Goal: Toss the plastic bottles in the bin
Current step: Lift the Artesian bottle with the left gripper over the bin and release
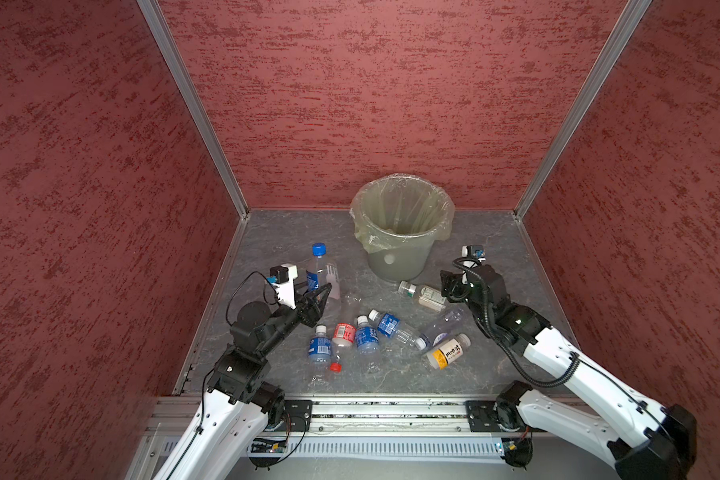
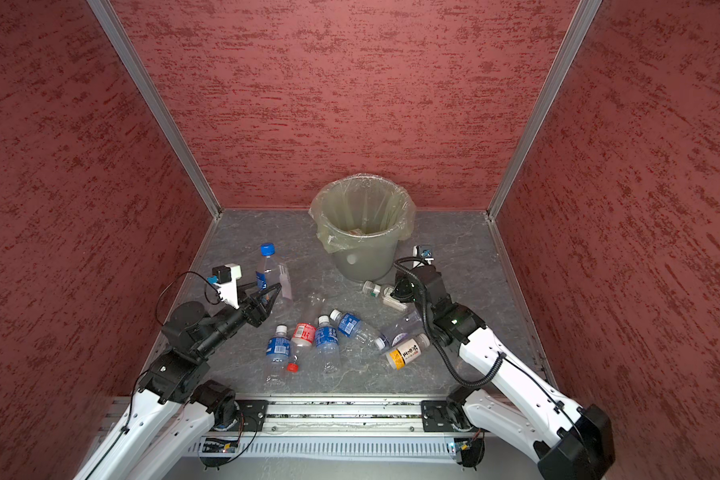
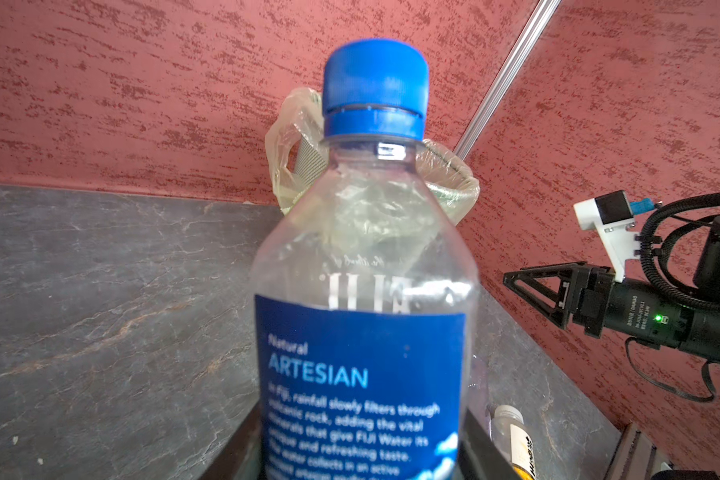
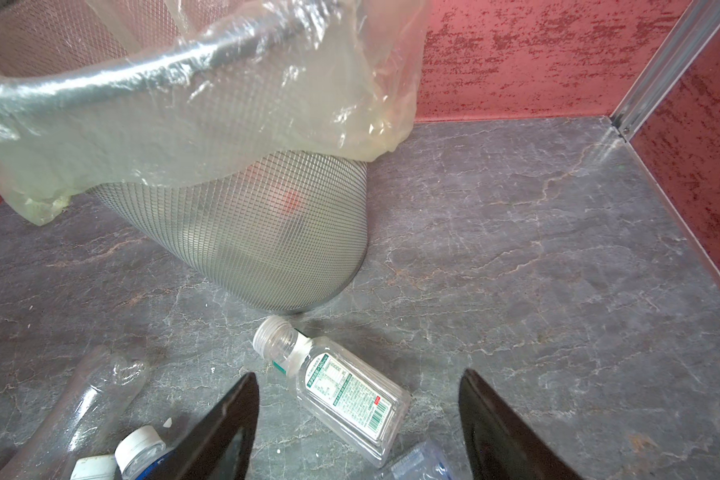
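Observation:
My left gripper [image 1: 327, 289] [image 3: 360, 436] is shut on an upright clear plastic bottle [image 1: 319, 270] [image 3: 366, 291] with a blue cap and a blue label; its jaws press both sides of the label. The bin [image 1: 395, 262] [image 2: 360, 262] [image 4: 267, 232], lined with a translucent bag, stands at the back centre. My right gripper [image 1: 444, 287] [image 4: 359, 374] is open well above a flat clear bottle with a green-white label [image 1: 422, 294] [image 4: 346, 395], which lies at the bin's foot. Several more bottles lie on the floor [image 1: 366, 338], one with a white-yellow label [image 1: 447, 351].
Grey marbled floor [image 1: 292, 232] enclosed by red textured walls with aluminium corner posts [image 1: 242, 208]. A red-labelled bottle [image 1: 344, 334] and a crushed clear one [image 1: 441, 326] lie in the pile between the arms. A metal rail [image 1: 391, 409] runs along the front edge.

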